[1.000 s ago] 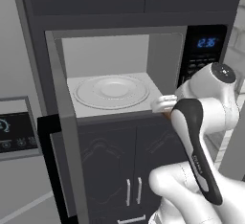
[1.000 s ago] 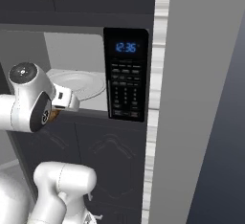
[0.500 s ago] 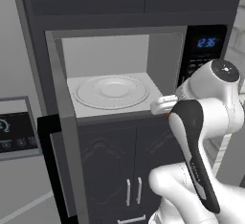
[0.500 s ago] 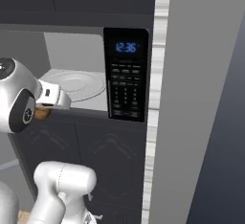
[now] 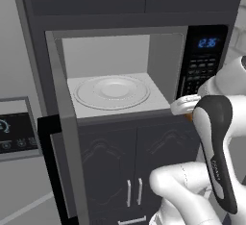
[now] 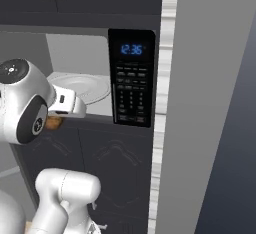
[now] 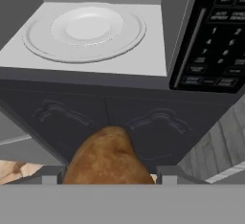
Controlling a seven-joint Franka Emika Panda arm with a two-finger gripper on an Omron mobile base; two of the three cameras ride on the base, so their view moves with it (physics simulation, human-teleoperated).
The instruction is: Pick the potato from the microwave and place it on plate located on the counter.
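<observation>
With the potato (image 7: 109,157) clamped in the closed gripper (image 7: 109,177) just outside the front edge of the microwave (image 5: 202,65), a white plate on the turntable (image 5: 113,92), we judge the carry needs firm grip and slow swing toward the counter plate.

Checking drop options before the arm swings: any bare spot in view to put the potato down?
Open microwave: its turntable has a white plate on it, and a strip of floor runs between the disc and the front lip. The gripper is shut on the potato just outside, in front of the lower cabinets. Tight on the right, by the keypad and arm.
</observation>
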